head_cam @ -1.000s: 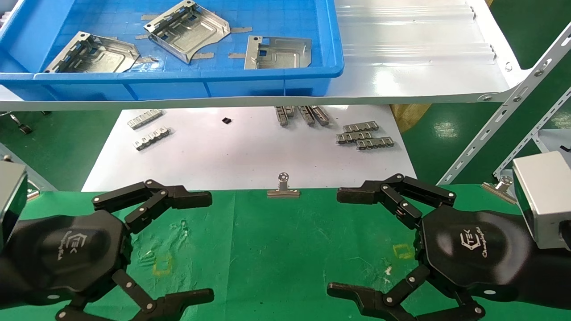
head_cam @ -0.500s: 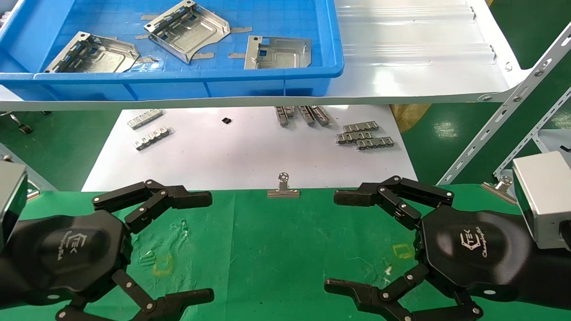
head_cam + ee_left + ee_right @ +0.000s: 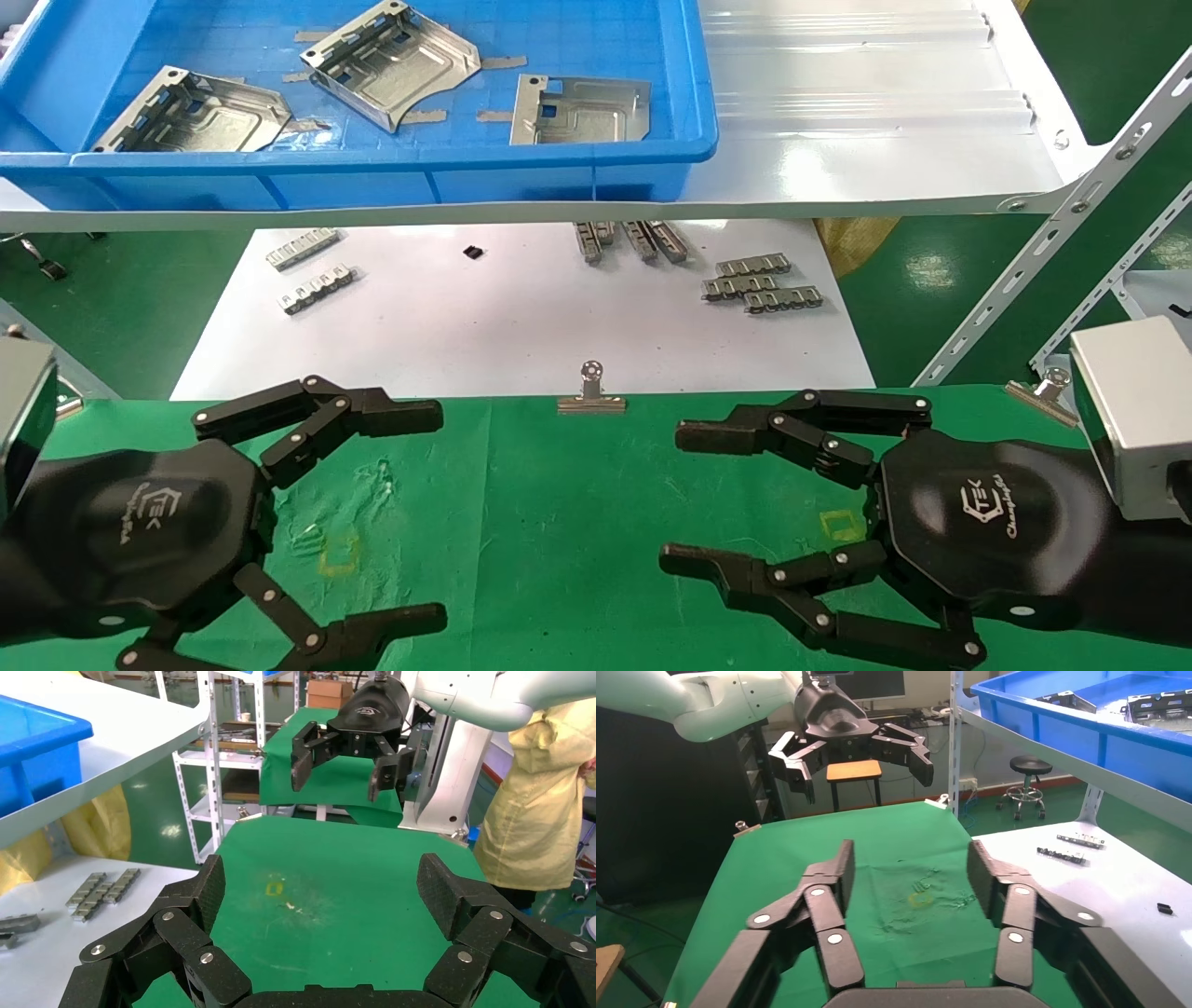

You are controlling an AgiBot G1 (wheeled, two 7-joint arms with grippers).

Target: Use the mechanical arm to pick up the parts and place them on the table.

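Observation:
Three silvery parts lie in the blue bin on the raised shelf at the back; two of them also show in the right wrist view. The green cloth table is in front. My left gripper hovers open and empty over the cloth at the left, as its wrist view confirms. My right gripper hovers over the cloth at the right, open and empty, its fingers narrower apart than the left's. Neither gripper is near the parts.
A glossy white board lies under the shelf with small toothed strips. Binder clips grip the cloth's far edge. White slotted struts stand at the right. Yellow marks are on the cloth.
My right gripper's fingers have drawn closer together and stretched out toward the left. The left gripper and the parts have not moved.

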